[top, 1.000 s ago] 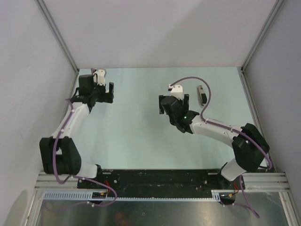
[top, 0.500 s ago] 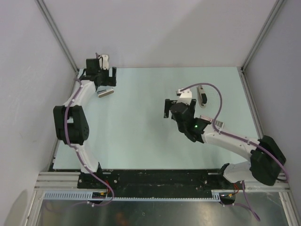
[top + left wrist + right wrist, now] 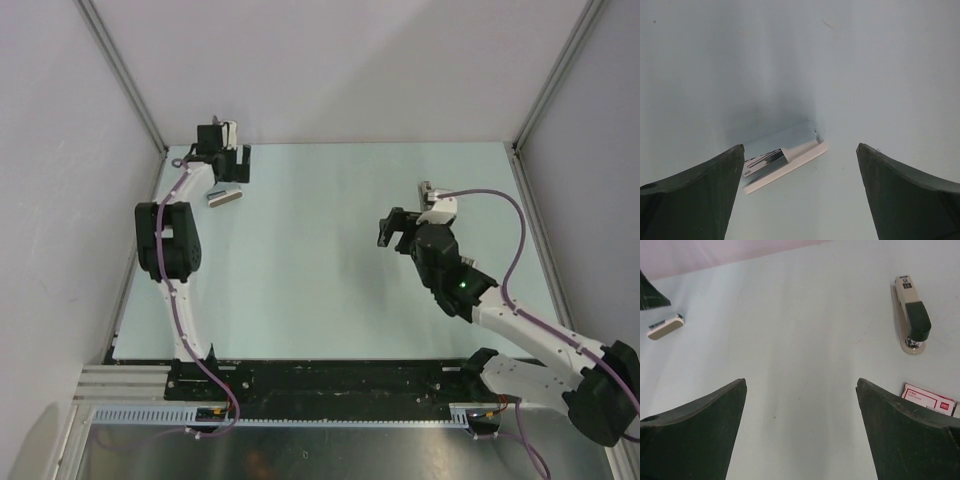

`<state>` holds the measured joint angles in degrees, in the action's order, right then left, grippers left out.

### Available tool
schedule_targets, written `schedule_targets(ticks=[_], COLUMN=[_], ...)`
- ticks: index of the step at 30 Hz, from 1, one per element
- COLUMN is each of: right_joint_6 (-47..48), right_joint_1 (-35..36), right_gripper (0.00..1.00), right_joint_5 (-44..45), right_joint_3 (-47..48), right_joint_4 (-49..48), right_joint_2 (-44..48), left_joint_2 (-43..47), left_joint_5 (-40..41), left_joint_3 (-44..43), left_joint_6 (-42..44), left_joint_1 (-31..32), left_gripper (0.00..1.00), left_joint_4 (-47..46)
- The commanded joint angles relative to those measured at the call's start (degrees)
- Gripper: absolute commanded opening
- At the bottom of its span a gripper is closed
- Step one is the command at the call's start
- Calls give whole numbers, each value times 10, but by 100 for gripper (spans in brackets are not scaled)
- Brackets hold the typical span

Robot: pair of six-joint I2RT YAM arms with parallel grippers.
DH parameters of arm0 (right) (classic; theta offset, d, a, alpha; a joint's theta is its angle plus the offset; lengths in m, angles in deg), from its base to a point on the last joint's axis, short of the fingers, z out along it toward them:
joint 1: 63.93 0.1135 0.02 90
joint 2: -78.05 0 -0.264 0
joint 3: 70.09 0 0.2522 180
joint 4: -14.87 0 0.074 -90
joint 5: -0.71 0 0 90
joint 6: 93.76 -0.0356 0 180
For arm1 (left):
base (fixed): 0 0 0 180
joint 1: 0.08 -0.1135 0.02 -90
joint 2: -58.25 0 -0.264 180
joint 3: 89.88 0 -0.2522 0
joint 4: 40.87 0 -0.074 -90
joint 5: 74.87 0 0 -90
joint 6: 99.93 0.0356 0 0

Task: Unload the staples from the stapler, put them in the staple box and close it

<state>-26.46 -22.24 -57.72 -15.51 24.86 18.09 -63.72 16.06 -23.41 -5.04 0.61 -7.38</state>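
While the matte, pale green tabletop [image 3: 320,290] lies smooth beneath them, both arms reach outward. The right gripper [image 3: 800,382] hovers right of the table's middle, its dark wedge-shaped fingers spread wide on nothing. The left gripper [image 3: 799,150], equally spread, hangs at the far left corner. The stapler [image 3: 911,315], slim beige plastic with a glossy dark top, lies flat in the right half toward the far edge. Near it sits a red-and-white printed carton [image 3: 928,400]. Below the left gripper lies a small white oblong piece [image 3: 790,162] with a shiny metal insert.
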Motion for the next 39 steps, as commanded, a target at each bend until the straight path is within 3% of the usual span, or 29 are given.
schedule_targets(ticks=[1, 10, 24, 30, 39], right_joint_6=[-16, -21, -20, -21, -22], right_joint_1=[-25, -40, -39, -40, -38], right_gripper=[97, 96, 94, 93, 90], right_joint_5=[-41, -64, -86, -93, -97], right_joint_3=[-13, -17, -36, -42, -47], right_joint_4=[-23, -17, -33, -41, -49], right_joint_2=[50, 88, 99, 94, 89], left_joint_2=[-6, -22, -107, -84, 3], left_joint_5=[11, 4, -1, -30, -89], left_joint_3=[-2, 18, -91, -41, 108], left_joint_6=[8, 20, 5, 17, 22], left_joint_1=[-20, -32, -32, -30, -14], left_gripper=[100, 100, 100, 97, 80], left_joint_4=[-2, 11, 64, 66, 64])
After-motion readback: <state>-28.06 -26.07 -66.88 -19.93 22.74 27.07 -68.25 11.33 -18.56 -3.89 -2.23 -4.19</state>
